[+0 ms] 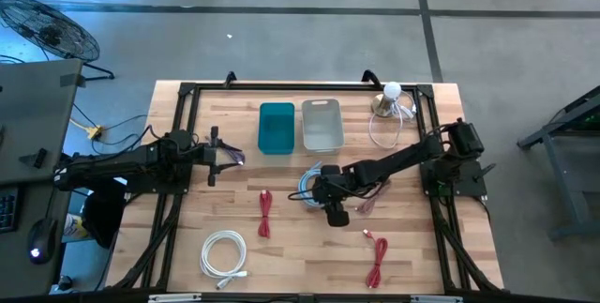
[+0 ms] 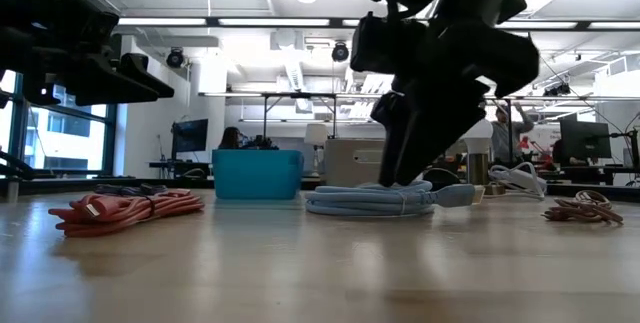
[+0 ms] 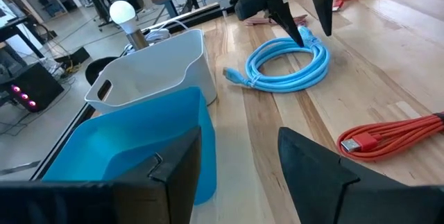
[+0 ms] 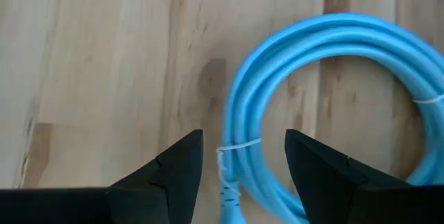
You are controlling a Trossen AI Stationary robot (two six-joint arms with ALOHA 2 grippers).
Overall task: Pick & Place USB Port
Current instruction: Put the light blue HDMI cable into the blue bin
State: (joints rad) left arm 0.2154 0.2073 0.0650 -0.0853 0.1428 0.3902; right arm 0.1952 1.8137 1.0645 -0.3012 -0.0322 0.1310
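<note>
A light-blue cable coil point(image 1: 307, 185) bound with a white tie lies flat near the middle of the table; it also shows in the low view point(image 2: 375, 200), the left wrist view point(image 3: 288, 63) and the right wrist view point(image 4: 319, 71). My right gripper point(image 4: 243, 163) is open and points down over the coil, with a finger on either side of the strands at the tie and a gap showing on both sides. From the left wrist view my right gripper point(image 3: 313, 24) stands at the coil's edge. My left gripper point(image 3: 239, 161) is open and waits near the table's left side, facing the bins.
A blue bin point(image 1: 277, 127) and a white bin point(image 1: 322, 123) stand side by side toward the far edge. A lamp bulb with a clear cable point(image 1: 392, 98) sits far right. Red cables point(image 1: 265, 214) point(image 1: 377, 258), a white coil point(image 1: 223, 251) and a brownish cable point(image 2: 583, 208) lie around.
</note>
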